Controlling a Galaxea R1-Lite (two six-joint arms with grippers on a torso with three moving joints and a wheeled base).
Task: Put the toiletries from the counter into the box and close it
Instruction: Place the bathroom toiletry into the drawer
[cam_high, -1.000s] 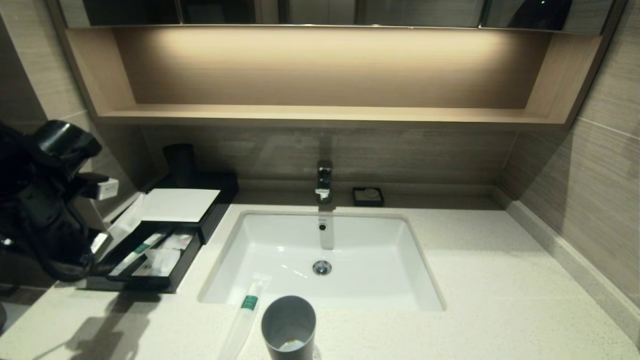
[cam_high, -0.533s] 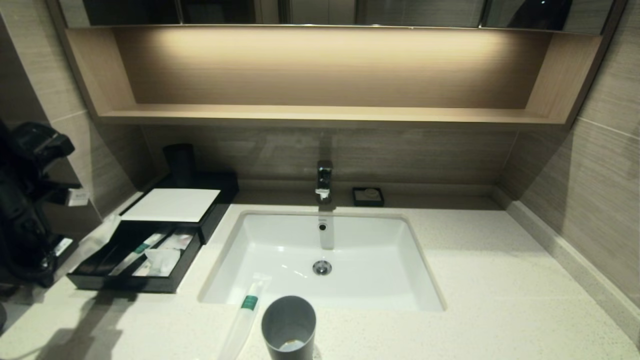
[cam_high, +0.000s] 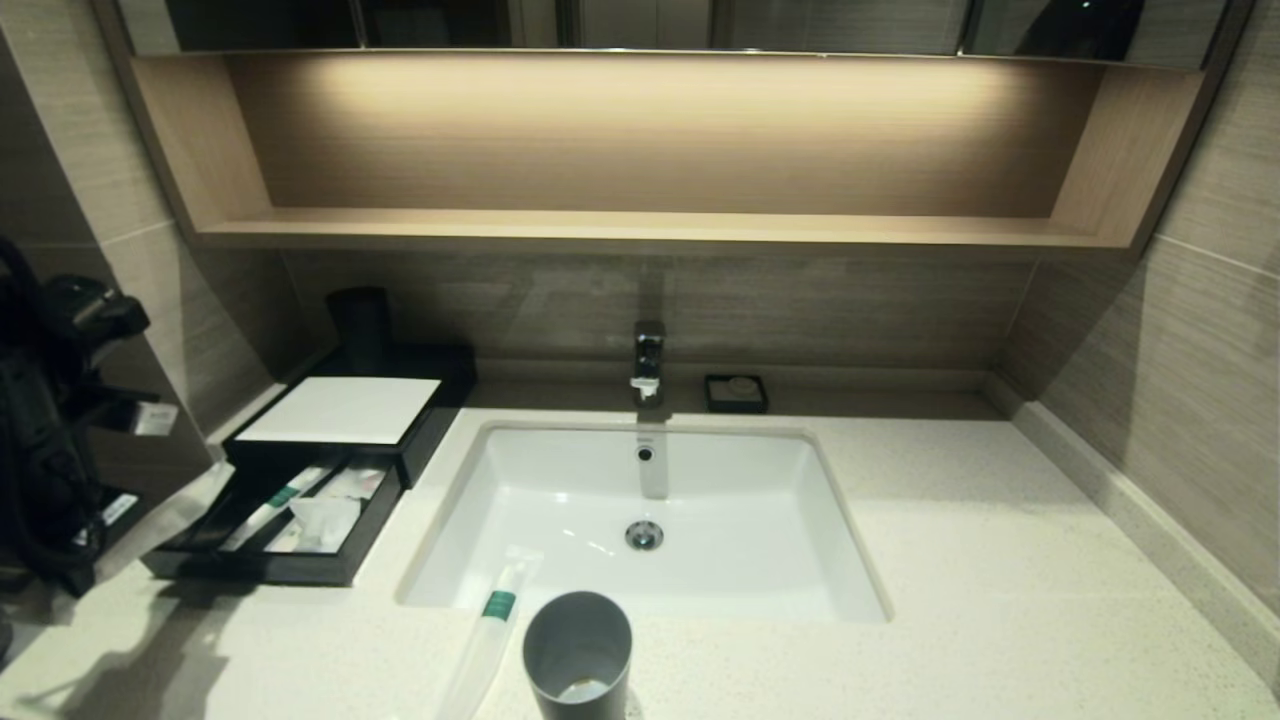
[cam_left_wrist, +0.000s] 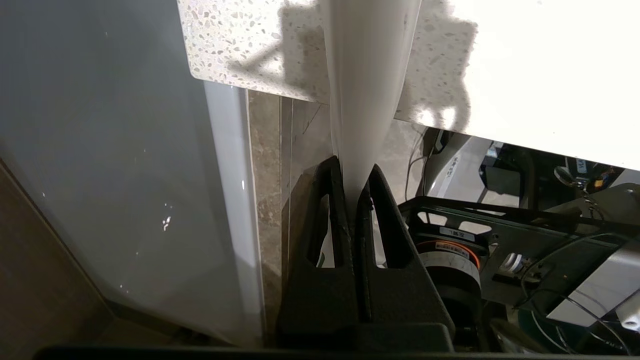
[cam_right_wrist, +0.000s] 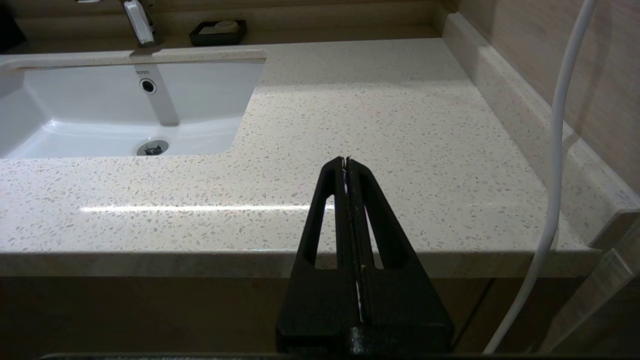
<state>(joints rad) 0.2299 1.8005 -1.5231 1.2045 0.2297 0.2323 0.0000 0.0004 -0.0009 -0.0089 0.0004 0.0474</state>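
A grey cup (cam_high: 578, 655) stands at the sink's (cam_high: 560, 490) near rim, a green-banded packet (cam_high: 490, 630) just left of it on the surface (cam_high: 1000, 560). Further left, the left end effector (cam_left_wrist: 356, 192) is clamped on a plain packet (cam_left_wrist: 367, 75). The right end effector (cam_right_wrist: 346, 162) hangs closed, right of the sink. The box (cam_high: 300, 575), drawer open, sits at the sink's far-left corner.

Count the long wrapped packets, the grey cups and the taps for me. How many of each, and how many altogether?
Long packets: 3 (held packet in the left gripper, drawer packet in the box, counter packet beside the cup)
Grey cup: 1
Tap: 1
Total: 5
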